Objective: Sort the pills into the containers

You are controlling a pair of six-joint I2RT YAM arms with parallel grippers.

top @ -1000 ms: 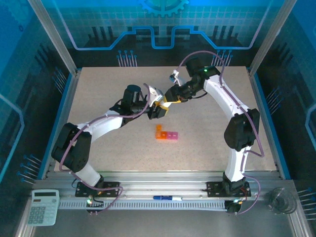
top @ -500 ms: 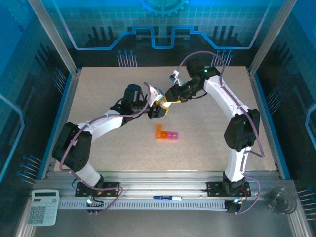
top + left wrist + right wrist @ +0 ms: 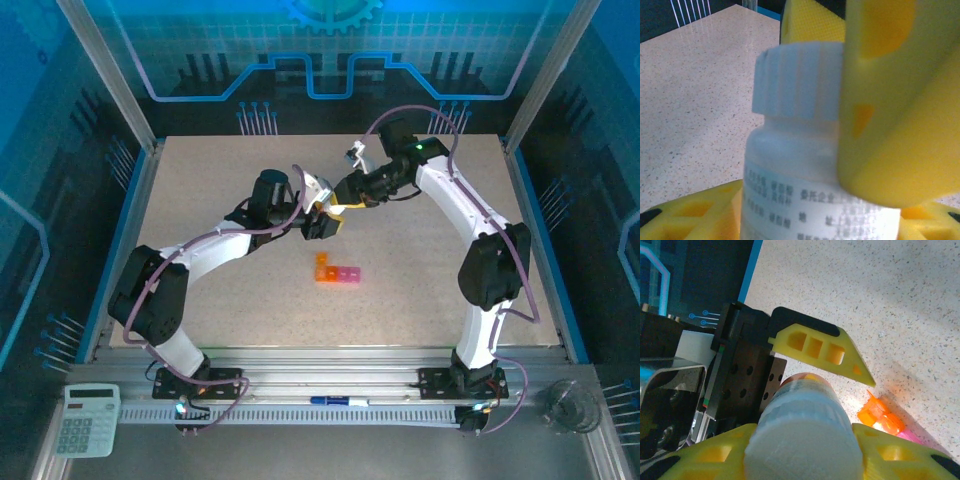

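Left claw (image 3: 810, 220) gripped the bottle (image 3: 790, 165), right claw (image 3: 802, 455) clamped its cap (image 3: 797, 80); a slipping twist risked dropping it and spilling pills.

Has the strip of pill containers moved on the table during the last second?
No. The containers lie at the same spot, measured against the near edge of the table.

The bottle (image 3: 805, 170) is white with grey print, the containers (image 3: 337, 271) orange and pink, the table (image 3: 200, 190) speckled beige.
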